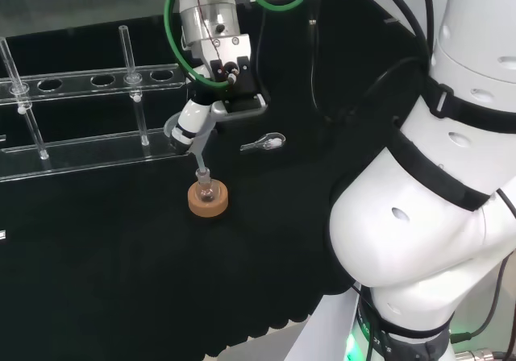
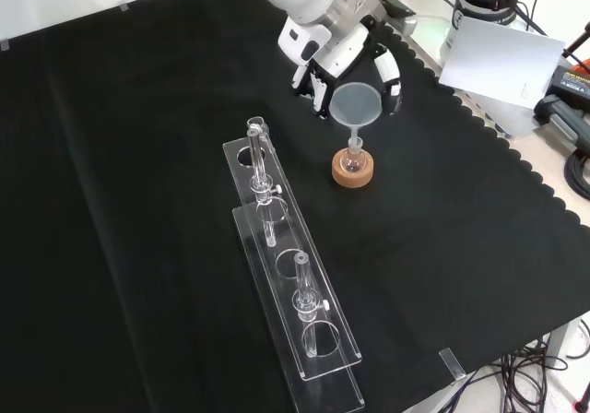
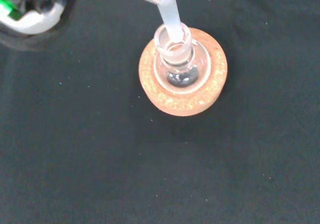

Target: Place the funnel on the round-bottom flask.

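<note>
Front view: round-bottom flask [image 2: 352, 159] sits in cork ring stand [image 2: 353, 173] on the cloth [image 2: 138, 155], right of the test tube rack [image 2: 290, 293]. Funnel [image 2: 353, 105] directly above the flask, stem tip in the flask neck. Hand [image 2: 323, 67] behind and around the funnel bowl, fingers on either side of it. Rack runs from upper centre to lower centre, well apart from the stand, upright tubes in it.

Head view: stand near centre, rack behind and to its left. Funnel tilted, stem down into the neck. Small clear piece [image 1: 264, 143], can't tell what, lies on the cloth right of the hand, behind the stand.
</note>
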`<state>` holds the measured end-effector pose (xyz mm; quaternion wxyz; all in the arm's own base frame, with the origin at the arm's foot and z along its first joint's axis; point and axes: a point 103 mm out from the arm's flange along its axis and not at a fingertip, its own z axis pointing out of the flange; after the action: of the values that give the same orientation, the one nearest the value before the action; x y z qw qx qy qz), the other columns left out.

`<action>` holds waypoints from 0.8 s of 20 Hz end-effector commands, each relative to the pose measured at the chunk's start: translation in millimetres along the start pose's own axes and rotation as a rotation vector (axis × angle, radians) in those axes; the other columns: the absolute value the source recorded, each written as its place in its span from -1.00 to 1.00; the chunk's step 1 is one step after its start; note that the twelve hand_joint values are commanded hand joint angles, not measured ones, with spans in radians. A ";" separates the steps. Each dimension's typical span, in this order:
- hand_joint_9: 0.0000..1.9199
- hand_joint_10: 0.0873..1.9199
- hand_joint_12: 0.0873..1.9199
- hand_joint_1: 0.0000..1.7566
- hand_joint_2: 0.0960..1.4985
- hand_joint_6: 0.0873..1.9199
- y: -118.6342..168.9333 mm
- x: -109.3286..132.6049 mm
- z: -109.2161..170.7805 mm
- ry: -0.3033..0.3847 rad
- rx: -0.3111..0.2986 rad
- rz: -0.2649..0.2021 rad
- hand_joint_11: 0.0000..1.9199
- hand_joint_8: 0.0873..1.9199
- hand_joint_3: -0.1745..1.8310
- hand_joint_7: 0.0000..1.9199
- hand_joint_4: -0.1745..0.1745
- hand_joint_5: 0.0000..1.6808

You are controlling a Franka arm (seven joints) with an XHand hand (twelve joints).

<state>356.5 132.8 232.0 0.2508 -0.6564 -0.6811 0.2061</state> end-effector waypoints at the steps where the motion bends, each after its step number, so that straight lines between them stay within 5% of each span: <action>1: 0.05 -0.63 0.47 -0.03 -0.33 -0.06 6.0 -6.8 10.5 0.021 0.004 -0.001 -0.77 -0.19 0.02 0.12 -0.27 -0.12; 16: 0.04 -0.62 0.47 -0.03 -0.32 -0.06 -4.2 14.1 29.5 0.133 -0.094 0.003 -0.78 -0.19 0.02 0.11 -0.29 -0.13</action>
<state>342.6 141.9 210.6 0.2677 -0.6701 -0.6735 0.1606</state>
